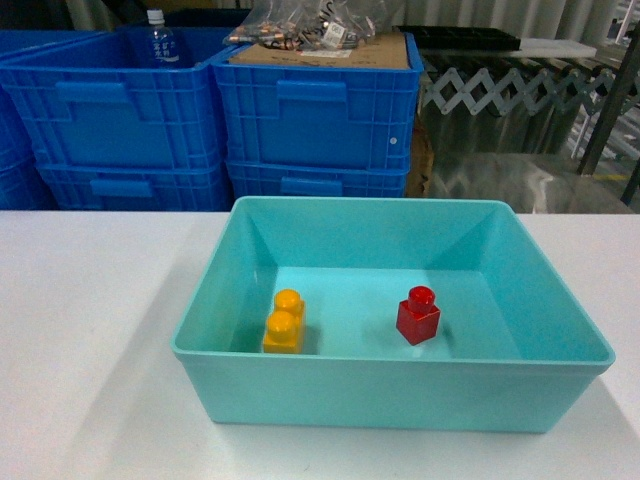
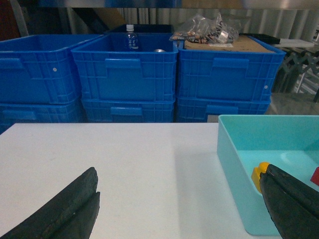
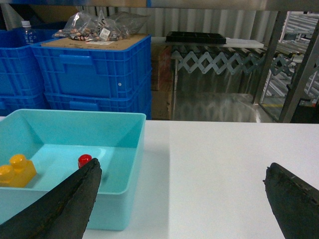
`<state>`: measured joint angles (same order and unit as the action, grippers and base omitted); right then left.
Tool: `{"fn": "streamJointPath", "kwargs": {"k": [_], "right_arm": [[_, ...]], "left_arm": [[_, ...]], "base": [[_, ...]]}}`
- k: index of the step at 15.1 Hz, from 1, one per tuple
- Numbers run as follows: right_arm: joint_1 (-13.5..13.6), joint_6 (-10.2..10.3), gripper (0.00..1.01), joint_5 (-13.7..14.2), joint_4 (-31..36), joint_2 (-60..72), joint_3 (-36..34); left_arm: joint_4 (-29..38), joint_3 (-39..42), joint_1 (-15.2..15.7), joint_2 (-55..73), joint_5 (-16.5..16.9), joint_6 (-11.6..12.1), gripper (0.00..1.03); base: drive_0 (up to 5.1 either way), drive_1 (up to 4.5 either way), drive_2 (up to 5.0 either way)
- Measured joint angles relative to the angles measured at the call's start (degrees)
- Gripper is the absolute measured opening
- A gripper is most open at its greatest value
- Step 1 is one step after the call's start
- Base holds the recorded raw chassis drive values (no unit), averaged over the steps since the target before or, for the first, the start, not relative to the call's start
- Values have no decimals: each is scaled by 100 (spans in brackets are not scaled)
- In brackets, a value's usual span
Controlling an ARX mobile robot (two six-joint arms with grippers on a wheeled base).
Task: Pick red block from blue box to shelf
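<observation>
Item: red block (image 1: pixel 417 316), single stud up, standing on the floor of the blue box (image 1: pixel 390 388), right of centre, clear of all four walls. In the right wrist view only its stud (image 3: pixel 84 160) shows above a dark finger.

Item: orange-yellow two-stud brick (image 1: pixel 284 321), same floor, left of the red block and apart from it.

Item: blue box, on the white worktop (image 1: pixel 90 330), open top, near the worktop's front.

Item: dark blue ribbed crates (image 1: pixel 316 110), stacked beyond the far edge of the worktop; a water bottle (image 1: pixel 160 40) stands in one, and bagged parts on cardboard (image 1: pixel 318 42) top another.

Item: left gripper (image 2: pixel 182 204), fingers spread wide, nothing between them, held back in front of the box, out of the head view.

Item: right gripper (image 3: pixel 182 201), likewise spread wide and empty, held back in front of the box, out of the head view.
</observation>
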<state>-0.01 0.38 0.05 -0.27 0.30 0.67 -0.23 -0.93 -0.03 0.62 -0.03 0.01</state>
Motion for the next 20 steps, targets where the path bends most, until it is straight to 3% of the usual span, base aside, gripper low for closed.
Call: {"fn": "streamJointPath", "kwargs": {"k": [5, 6, 7, 9, 11, 13, 17, 20], "right_arm": [[0, 0, 98, 2, 0, 0, 0], [-31, -42, 98, -118, -144, 50, 28], [-131, -168, 98, -573, -22, 739, 175], [-101, -247, 98, -863, 957, 2500, 752], [293, -238, 98, -890, 1508, 4308, 1635], [807, -323, 98, -654, 1818, 6100, 2588], [1504, -328, 98, -671, 1532, 8505, 4317], [2039, -433, 98, -282, 990, 9862, 5357]], "left_arm": [[0, 0, 0, 0, 0, 0, 98], [0, 0, 0, 0, 2, 0, 98], [0, 0, 0, 0, 4, 0, 98], [0, 0, 0, 0, 2, 0, 98], [0, 0, 0, 0, 2, 0, 98], [0, 0, 0, 0, 0, 0, 98], [0, 0, 0, 0, 2, 0, 98], [0, 0, 0, 0, 2, 0, 98]], "base": [[0, 0, 0], [0, 0, 0], [0, 0, 0], [0, 0, 0], [0, 0, 0], [0, 0, 0], [0, 0, 0], [0, 0, 0]]}}
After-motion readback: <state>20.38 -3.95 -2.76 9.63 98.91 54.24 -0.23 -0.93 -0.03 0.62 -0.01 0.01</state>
